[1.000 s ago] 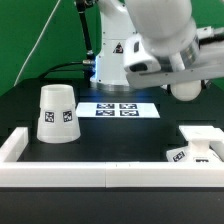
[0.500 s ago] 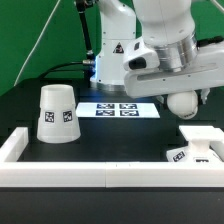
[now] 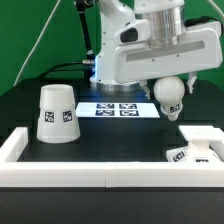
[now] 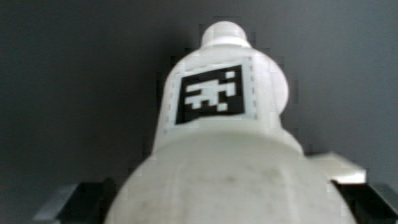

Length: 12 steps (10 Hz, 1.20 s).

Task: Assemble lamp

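My gripper is shut on the white bulb and holds it in the air, ball head up, above the table's right half. In the wrist view the bulb fills the frame, with a tag on its neck, between the two dark fingers. The white cone shade stands on the table at the exterior view's left, tag facing the camera. The blocky white base lies at the exterior view's right, against the rail.
The marker board lies flat on the black table behind the bulb. A long white rail runs along the front, with short returns at both ends. The arm's white body hangs over the table's back.
The arm has swung toward the exterior view's left and turned the bulb from sideways to ball head up. The bulb now hangs lower, near the marker board's right end.
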Tool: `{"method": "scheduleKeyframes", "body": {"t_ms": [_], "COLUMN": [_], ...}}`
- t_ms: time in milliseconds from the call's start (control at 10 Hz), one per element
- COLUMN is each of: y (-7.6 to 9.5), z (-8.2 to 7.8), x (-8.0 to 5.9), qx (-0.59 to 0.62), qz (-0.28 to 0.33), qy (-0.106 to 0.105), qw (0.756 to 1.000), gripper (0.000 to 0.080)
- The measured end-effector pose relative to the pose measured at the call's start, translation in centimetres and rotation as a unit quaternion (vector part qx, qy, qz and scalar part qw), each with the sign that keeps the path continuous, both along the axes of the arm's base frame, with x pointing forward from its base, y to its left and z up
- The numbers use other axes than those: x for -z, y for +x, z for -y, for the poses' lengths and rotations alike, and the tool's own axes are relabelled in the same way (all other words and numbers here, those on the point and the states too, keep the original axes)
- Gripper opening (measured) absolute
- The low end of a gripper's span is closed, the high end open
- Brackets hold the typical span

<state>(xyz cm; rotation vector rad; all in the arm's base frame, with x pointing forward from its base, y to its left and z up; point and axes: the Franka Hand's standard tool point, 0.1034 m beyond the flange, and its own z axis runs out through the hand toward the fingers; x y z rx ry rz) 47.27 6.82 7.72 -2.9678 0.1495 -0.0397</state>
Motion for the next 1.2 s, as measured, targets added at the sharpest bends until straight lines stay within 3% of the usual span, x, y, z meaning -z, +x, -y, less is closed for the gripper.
{"method": "scheduleKeyframes", "body": {"t_ms": [300, 500, 1100, 1200], "y": [0.4, 2.2, 2.6, 3.4], "z": [1.1, 1.5, 1.4, 0.8], "x": [-0.1, -2.0, -2.2, -3.1], "qx": [-0.006, -0.050, -0.056, -0.060], "qz": [0.098, 0.161, 0.157, 0.154], "qy": [-0.040, -0.063, -0.060, -0.053], "qw": [0.994, 0.984, 0.984, 0.985], "gripper": [0.0577, 0.0577, 0.0577, 0.0577]}}
